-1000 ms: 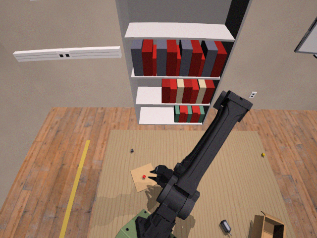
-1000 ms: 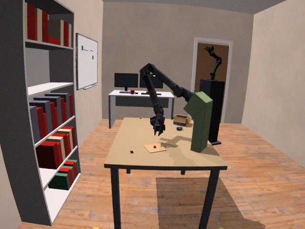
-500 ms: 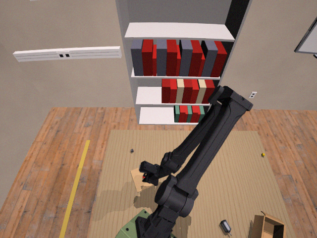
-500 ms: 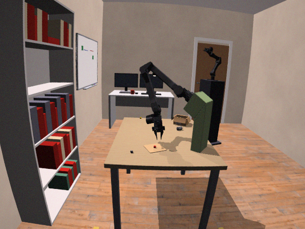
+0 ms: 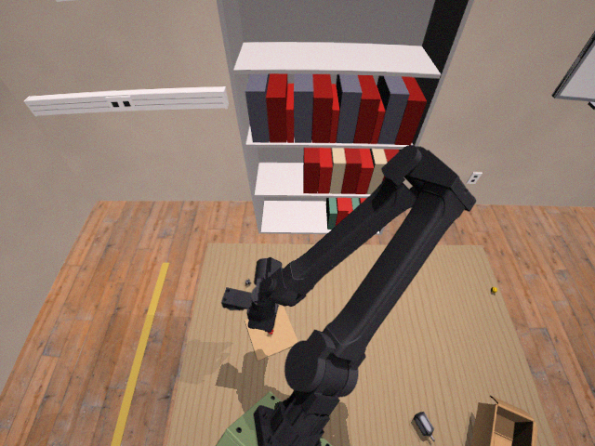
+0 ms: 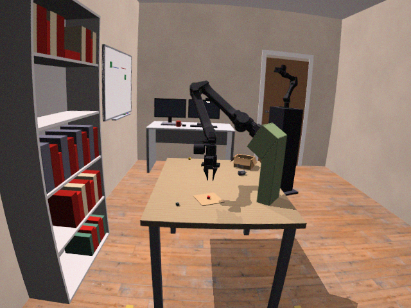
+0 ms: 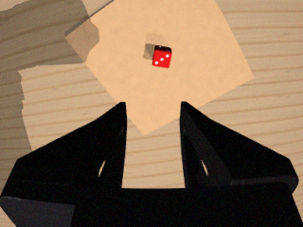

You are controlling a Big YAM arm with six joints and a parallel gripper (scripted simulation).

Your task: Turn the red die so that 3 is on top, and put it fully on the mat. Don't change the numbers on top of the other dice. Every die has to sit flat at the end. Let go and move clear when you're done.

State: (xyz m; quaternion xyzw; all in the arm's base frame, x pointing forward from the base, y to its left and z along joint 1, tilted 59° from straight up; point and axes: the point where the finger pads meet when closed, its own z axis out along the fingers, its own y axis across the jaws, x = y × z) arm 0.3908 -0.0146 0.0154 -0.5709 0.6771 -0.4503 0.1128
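Black two-finger gripper (image 7: 153, 113) high over table, fingers partly open, holding nothing. Just below and ahead of fingertips: small red cube die (image 7: 162, 59) flat on square tan cardboard mat (image 7: 208, 38), near its middle. Top face looks like three dots, hard to tell. Farther off: tiny black die (image 6: 177, 203) on wooden table (image 6: 172, 185).

The top view looks steeply down from above and behind the arm's base, facing the bookshelf (image 5: 331, 134) across the table (image 5: 432, 307). The exterior view stands well back at the table's far end, level, facing the base and the desk (image 6: 189, 127). The wrist view looks straight down, close over the mat (image 7: 189, 19), which all three views share.
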